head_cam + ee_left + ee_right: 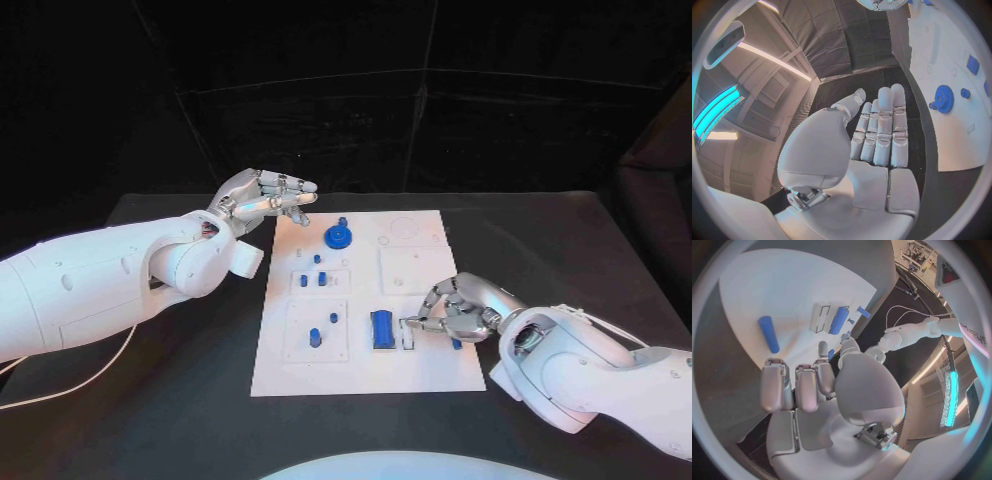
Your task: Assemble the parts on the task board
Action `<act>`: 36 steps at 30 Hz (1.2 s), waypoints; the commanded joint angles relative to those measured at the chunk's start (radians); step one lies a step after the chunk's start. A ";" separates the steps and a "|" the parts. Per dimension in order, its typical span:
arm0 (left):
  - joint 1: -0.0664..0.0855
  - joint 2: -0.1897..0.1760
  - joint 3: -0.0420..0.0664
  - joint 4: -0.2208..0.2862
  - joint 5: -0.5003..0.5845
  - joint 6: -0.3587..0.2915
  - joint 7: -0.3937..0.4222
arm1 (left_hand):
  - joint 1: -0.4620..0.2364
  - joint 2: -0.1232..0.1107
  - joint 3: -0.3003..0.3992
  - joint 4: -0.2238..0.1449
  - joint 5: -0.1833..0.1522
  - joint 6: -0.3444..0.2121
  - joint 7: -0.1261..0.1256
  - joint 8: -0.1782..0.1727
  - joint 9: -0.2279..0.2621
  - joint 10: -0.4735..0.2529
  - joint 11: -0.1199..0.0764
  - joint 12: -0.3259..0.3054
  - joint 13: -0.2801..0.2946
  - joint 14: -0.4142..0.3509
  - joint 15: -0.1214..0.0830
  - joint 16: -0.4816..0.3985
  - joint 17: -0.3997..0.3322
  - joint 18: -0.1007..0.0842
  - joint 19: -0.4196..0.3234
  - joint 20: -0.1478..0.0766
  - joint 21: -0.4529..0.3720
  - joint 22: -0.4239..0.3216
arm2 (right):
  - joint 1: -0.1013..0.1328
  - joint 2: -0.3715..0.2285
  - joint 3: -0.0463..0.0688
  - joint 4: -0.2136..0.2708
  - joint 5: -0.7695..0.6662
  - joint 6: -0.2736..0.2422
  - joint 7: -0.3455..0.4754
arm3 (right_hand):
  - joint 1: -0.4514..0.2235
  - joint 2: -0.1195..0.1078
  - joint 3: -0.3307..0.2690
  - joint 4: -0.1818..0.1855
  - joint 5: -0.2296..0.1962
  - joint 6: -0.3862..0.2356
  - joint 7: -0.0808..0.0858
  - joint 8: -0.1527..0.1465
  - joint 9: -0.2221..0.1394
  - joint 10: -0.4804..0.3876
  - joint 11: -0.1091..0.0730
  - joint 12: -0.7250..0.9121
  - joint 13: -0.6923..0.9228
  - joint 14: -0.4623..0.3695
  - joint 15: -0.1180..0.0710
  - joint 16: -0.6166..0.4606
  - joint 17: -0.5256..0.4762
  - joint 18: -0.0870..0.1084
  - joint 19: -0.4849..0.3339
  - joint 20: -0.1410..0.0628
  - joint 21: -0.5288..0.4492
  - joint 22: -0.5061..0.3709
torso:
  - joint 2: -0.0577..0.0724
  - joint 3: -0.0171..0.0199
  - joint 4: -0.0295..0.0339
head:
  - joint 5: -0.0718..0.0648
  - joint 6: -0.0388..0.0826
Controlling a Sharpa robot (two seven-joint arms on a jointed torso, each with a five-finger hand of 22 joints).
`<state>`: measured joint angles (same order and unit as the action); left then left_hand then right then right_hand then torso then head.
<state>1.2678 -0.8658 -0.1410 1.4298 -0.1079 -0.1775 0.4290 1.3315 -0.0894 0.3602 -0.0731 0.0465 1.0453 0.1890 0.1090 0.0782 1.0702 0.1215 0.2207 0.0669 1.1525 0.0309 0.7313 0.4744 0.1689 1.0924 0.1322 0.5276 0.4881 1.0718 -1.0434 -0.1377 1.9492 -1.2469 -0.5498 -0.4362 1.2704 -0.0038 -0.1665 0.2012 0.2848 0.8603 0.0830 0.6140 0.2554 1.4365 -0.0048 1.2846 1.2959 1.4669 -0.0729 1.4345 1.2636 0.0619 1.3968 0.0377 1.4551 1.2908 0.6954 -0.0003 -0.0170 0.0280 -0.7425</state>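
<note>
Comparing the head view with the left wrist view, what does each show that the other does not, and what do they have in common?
Of the two, the head view alone has the whole right robot hand, low over the near right part of the task board, beside a long blue bar. The left wrist view alone gives the inner side of the left robot hand: fingers straight, side by side, holding nothing. Both show the left robot hand, the task board and the blue gear on it.

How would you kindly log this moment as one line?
left robot hand: raised off task board, holds nothing | right robot hand: fingertips beside blue bar, grip unclear | blue gear: on board
</note>
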 commanded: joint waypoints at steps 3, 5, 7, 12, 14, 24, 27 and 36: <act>0.001 -0.002 0.001 0.002 0.003 0.011 0.006 | 0.001 0.007 -0.007 0.000 0.001 -0.006 0.002 -0.003 -0.002 -0.008 0.000 -0.004 0.000 0.001 0.005 -0.007 -0.001 0.012 0.008 0.001 -0.005 -0.001 | 0.003 -0.072 0.001 0.007 0.048 -0.007 0.119 | 0.028 0.009 -0.005 -0.020 0.008 -0.011 0.007 -0.042 -0.018 0.000 0.014 0.001 0.005 0.051 0.014 0.001 0.005 0.000 0.001 0.014 -0.003 0.003 | -0.001 -0.0017 -0.0061 | -0.012 0.005; 0.001 -0.002 0.001 0.002 0.003 0.011 0.006 | 0.001 0.007 -0.007 0.000 0.001 -0.006 0.002 -0.003 -0.002 -0.008 0.000 -0.004 0.000 0.001 0.005 -0.007 -0.001 0.012 0.008 0.001 -0.005 -0.001 | 0.003 -0.093 0.001 0.006 0.043 0.004 0.123 | 0.030 0.010 -0.006 -0.023 0.009 -0.009 0.008 -0.046 -0.019 0.000 0.015 0.002 0.006 0.051 0.015 0.001 0.006 0.000 0.001 0.015 -0.003 0.003 | -0.001 -0.0017 -0.0090 | -0.016 0.006; 0.001 -0.001 0.001 0.001 0.003 0.013 0.006 | 0.001 0.007 -0.007 0.000 0.001 -0.006 0.002 -0.003 -0.002 -0.008 0.000 -0.004 0.000 0.001 0.005 -0.007 -0.001 0.012 0.008 0.001 -0.005 -0.001 | 0.003 -0.110 0.000 0.008 0.037 0.013 0.126 | 0.032 0.011 -0.007 -0.025 0.010 -0.008 0.009 -0.049 -0.021 0.001 0.015 0.003 0.007 0.052 0.015 0.002 0.007 -0.001 0.001 0.015 -0.002 0.004 | -0.001 -0.0013 -0.0088 | -0.019 0.007; 0.001 0.002 0.000 -0.003 0.003 0.016 0.004 | 0.001 0.007 -0.007 0.000 0.001 -0.006 0.002 -0.003 -0.002 -0.008 0.000 -0.004 0.000 0.001 0.005 -0.007 -0.001 0.012 0.008 0.001 -0.005 -0.001 | 0.002 -0.143 0.000 0.003 0.028 0.033 0.125 | 0.038 0.012 -0.011 -0.034 0.016 -0.009 0.012 -0.065 -0.027 0.004 0.018 0.009 0.014 0.053 0.017 0.005 0.013 -0.002 0.004 0.018 0.000 0.009 | -0.002 -0.0020 -0.0107 | -0.025 0.006; 0.001 0.002 0.000 -0.004 0.003 0.017 0.004 | 0.001 0.007 -0.007 0.000 0.001 -0.006 0.002 -0.003 -0.002 -0.008 0.000 -0.004 0.000 0.001 0.005 -0.007 -0.001 0.012 0.008 0.001 -0.005 -0.001 | 0.002 -0.149 0.000 -0.002 0.015 0.046 0.118 | 0.041 0.013 -0.013 -0.037 0.024 -0.006 0.013 -0.070 -0.029 0.007 0.019 0.014 0.019 0.054 0.018 0.007 0.018 -0.003 0.008 0.019 0.002 0.014 | -0.003 -0.0031 -0.0116 | -0.025 0.004; 0.000 0.005 -0.002 -0.008 0.003 0.025 0.002 | 0.001 0.007 -0.007 0.000 0.001 -0.006 0.002 -0.003 -0.002 -0.008 0.000 -0.004 0.000 0.001 0.005 -0.007 -0.001 0.012 0.008 0.001 -0.005 -0.001 | 0.000 -0.121 -0.001 -0.047 -0.113 0.155 0.010 | 0.033 0.006 -0.040 -0.050 0.065 0.024 0.012 -0.096 -0.036 0.057 0.018 0.119 0.118 0.072 0.020 0.057 0.121 -0.017 0.050 0.021 0.033 0.083 | -0.001 -0.0007 -0.0090 | -0.031 0.002; 0.000 0.004 -0.002 -0.008 0.003 0.026 0.002 | 0.001 0.007 -0.008 0.000 0.001 -0.006 0.002 -0.002 -0.002 -0.008 0.000 -0.003 0.000 0.001 0.006 -0.007 -0.002 0.012 0.008 0.001 -0.006 -0.002 | -0.001 -0.101 -0.001 -0.062 -0.132 0.169 -0.013 | 0.032 0.006 -0.043 -0.050 0.065 0.024 0.012 -0.098 -0.037 0.059 0.019 0.124 0.122 0.073 0.020 0.059 0.124 -0.018 0.052 0.022 0.035 0.086 | -0.002 -0.0013 -0.0074 | -0.032 0.001; 0.000 0.001 -0.003 -0.007 0.003 0.026 0.002 | 0.001 0.007 -0.008 0.000 0.001 -0.006 0.002 -0.002 -0.002 -0.008 0.000 -0.003 0.000 0.001 0.006 -0.007 -0.002 0.012 0.008 0.001 -0.006 -0.002 | -0.012 -0.065 -0.002 -0.077 -0.154 0.187 -0.039 | 0.033 0.011 -0.046 -0.054 0.068 0.033 0.011 -0.102 -0.037 0.065 0.018 0.137 0.134 0.074 0.019 0.062 0.130 -0.013 0.040 0.022 0.028 0.068 | -0.001 -0.0007 -0.0098 | -0.029 -0.001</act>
<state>1.2669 -0.8643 -0.1447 1.4215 -0.1079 -0.1646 0.4271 1.3315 -0.0894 0.3602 -0.0731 0.0465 1.0453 0.1890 0.1090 0.0782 1.0702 0.1215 0.2207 0.0669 1.1525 0.0309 0.7273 0.4735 0.1689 1.0924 0.1321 0.5276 0.4866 1.0605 -1.1106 -0.1391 1.8717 -1.3660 -0.3931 -0.4457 1.3025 0.0106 -0.2057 0.1467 0.3472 0.8859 0.0930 0.5168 0.2200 1.4654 0.0123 1.4178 1.3080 1.4650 -0.0607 1.4927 1.3080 0.0621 1.4441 0.0589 1.4867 1.3079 0.6942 -0.0011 -0.0258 -0.0017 -0.7430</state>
